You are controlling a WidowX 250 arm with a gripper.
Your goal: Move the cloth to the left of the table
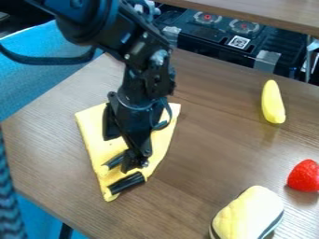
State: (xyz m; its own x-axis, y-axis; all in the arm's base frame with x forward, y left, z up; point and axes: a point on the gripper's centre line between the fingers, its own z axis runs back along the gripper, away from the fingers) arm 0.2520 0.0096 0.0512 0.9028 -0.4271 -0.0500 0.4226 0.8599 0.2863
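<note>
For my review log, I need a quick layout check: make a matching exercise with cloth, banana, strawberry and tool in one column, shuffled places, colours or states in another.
1. cloth
2. banana
3. strawberry
4. tool

A. red, at the view's right edge
B. black, over the cloth
C. yellow, spread beneath the tool
D. yellow, beyond the strawberry

Pairs: 1-C, 2-D, 3-A, 4-B

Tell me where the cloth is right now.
In the camera view, the cloth lies on the table, mostly left of the picture's centre, directly beneath the gripper, with the banana well off to its right.
</note>
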